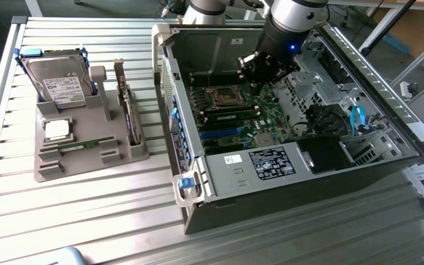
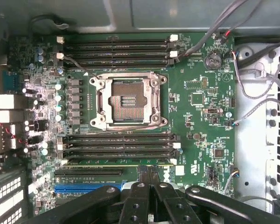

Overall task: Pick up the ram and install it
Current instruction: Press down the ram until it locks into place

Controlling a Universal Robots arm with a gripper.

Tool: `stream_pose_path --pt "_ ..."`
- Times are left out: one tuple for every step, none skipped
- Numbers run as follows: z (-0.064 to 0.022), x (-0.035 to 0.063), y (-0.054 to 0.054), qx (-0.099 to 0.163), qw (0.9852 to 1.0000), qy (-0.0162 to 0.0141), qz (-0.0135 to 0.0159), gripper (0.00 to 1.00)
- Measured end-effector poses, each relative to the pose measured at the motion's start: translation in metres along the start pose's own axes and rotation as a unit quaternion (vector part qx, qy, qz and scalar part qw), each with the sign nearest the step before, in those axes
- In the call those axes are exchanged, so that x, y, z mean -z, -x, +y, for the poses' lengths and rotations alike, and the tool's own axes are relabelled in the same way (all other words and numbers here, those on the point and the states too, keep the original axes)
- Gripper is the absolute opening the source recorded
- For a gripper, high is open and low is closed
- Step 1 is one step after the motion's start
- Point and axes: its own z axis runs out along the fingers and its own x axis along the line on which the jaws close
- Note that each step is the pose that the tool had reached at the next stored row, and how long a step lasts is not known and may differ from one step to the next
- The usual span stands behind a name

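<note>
A ram [image 2: 116,164] stands edge-up in the slot nearest the blue slots, seen as a thin green strip beside the empty black slots. In the exterior view this ram [image 1: 231,114] lies just below the processor socket [image 1: 225,97]. My gripper [image 2: 149,173] is shut, its fingertips pressed together by the stick's top edge toward its right end; contact cannot be told. In the exterior view the gripper [image 1: 260,84] hangs inside the open computer case [image 1: 197,182]. A second green ram [image 1: 79,145] stands on edge in the grey tray [image 1: 50,171].
The tray at the exterior view's left also holds a hard drive [image 1: 59,77], a square silver processor [image 1: 57,128] and an upright expansion card [image 1: 128,113]. Cables [image 2: 252,88] and a metal drive cage [image 1: 322,72] crowd the case beside the motherboard. The empty processor socket [image 2: 127,100] sits between slot banks.
</note>
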Motion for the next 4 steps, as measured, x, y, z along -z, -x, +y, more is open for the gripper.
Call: stream_pose_path --pt "0.0000 0.0000 0.0000 0.000 1.0000 0.0000 0.0000 0.11" --pt "0.0000 0.0000 0.0000 0.000 1.0000 0.0000 0.0000 0.11" --pt "0.0000 0.0000 0.0000 0.000 1.0000 0.0000 0.0000 0.11" --pt "0.0000 0.0000 0.0000 0.000 1.0000 0.0000 0.0000 0.11"
